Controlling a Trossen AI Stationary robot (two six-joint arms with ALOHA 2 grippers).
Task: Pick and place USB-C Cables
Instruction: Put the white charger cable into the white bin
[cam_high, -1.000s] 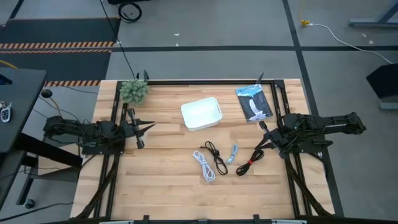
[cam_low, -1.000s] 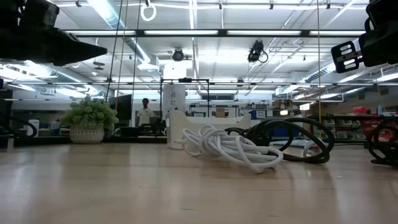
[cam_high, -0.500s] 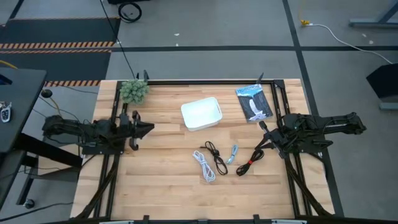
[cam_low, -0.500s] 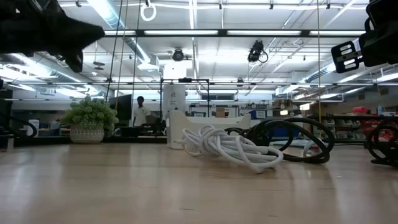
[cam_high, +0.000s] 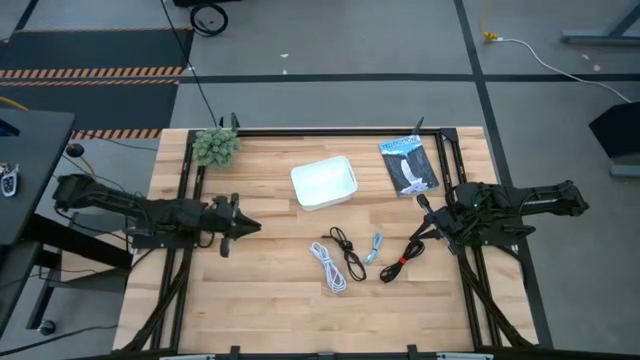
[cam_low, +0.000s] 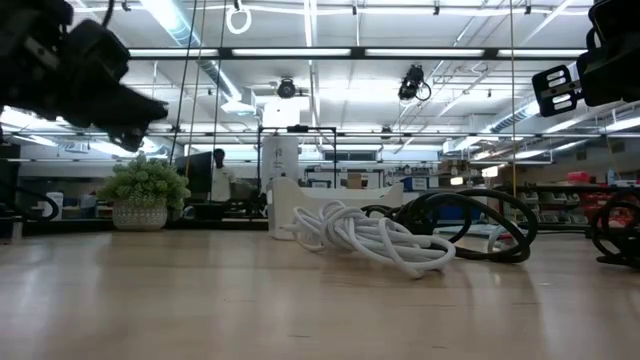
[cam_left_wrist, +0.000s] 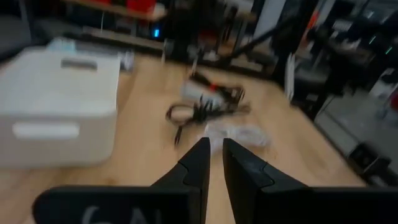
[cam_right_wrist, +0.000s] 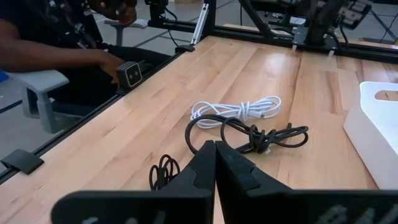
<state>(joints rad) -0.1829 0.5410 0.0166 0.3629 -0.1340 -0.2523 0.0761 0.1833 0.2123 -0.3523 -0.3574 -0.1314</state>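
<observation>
Hovering over your desk (cam_high: 260, 290), left gripper (cam_high: 252, 226) nearly closed, empty; right gripper (cam_high: 424, 229) pinched together beside the cables (cam_high: 347, 258).

A white bin (cam_high: 324, 183) sits mid-table, a potted plant (cam_high: 215, 146) occupies the far-left corner, and a dark packet (cam_high: 409, 165) lies far-right.

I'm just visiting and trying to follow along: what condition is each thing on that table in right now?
White cable: coiled, on the table.
Black cable: coiled, beside the white one.
Blue-grey cable: coiled in a small bundle.
Black cable with red tie: bundled, by the right gripper.
White bin: holds nothing.
Left gripper: fingers nearly shut, holding nothing.
Right gripper: shut, holding nothing.
</observation>
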